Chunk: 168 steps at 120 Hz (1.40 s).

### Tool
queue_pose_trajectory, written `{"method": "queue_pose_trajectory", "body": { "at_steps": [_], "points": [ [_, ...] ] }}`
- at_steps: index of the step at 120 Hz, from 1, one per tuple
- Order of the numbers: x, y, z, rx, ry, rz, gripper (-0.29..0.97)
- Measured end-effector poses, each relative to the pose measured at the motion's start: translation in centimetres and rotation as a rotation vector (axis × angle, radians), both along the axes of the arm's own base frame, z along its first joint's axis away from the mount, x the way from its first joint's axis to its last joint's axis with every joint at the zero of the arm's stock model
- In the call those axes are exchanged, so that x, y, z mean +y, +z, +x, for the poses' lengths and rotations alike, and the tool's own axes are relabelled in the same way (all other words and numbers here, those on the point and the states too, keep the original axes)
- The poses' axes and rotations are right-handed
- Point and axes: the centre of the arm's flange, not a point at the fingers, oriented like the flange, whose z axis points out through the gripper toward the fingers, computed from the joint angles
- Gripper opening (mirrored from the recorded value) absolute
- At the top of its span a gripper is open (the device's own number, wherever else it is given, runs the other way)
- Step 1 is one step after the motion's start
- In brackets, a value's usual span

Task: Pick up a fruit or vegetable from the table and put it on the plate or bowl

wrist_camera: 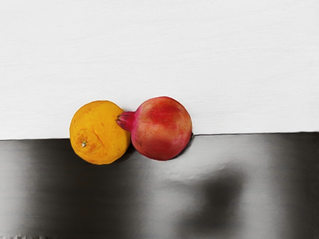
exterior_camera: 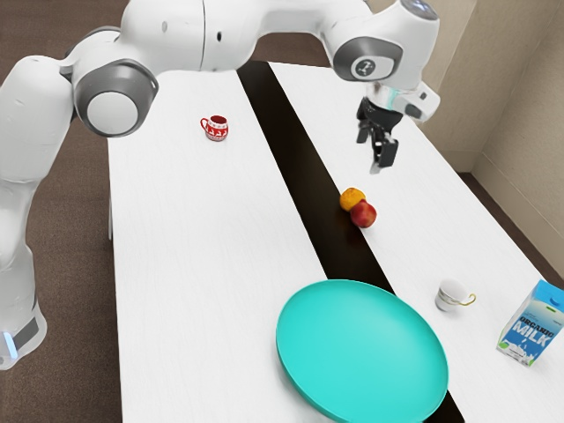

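Hovering above the desk (exterior_camera: 194,264), the pincer (exterior_camera: 379,164) hangs empty with its fingers apart. Below it and a little toward the exterior view's left, an orange (exterior_camera: 352,197) and a red pomegranate (exterior_camera: 364,213) lie touching each other, on the edge where the desk's white top meets its dark strip (exterior_camera: 291,141). The teal plate (exterior_camera: 361,352) sits nearer the camera, well apart from both fruits. A white cup (exterior_camera: 452,295) and a milk carton (exterior_camera: 533,322) stand to its right, and a red mug (exterior_camera: 214,128) stands far across the strip.
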Motion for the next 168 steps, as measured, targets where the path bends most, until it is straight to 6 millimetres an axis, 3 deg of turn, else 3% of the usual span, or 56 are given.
{"method": "queue_pose_trajectory", "body": {
  "at_steps": [24,37,54,94,112,148,159,168],
  "points": [
    [0.5,-0.1,-0.4,-0.030,0.433,-0.133,0.68],
    [0.9,-0.5,-0.7,-0.028,0.614,-0.122,0.68],
    [0.4,0.0,-1.1,-0.057,0.767,-0.082,0.68],
    [1.8,0.2,-1.4,-0.115,1.103,-0.082,0.68],
    [4.8,0.1,-1.4,-0.135,1.270,-0.108,0.68],
    [5.8,-0.4,-1.0,-0.157,1.470,-0.146,0.68],
    [8.6,-1.7,-0.7,-0.140,1.548,-0.150,0.68],
    [9.3,-3.3,0.1,-0.130,1.584,-0.149,0.68]
  ]
}}
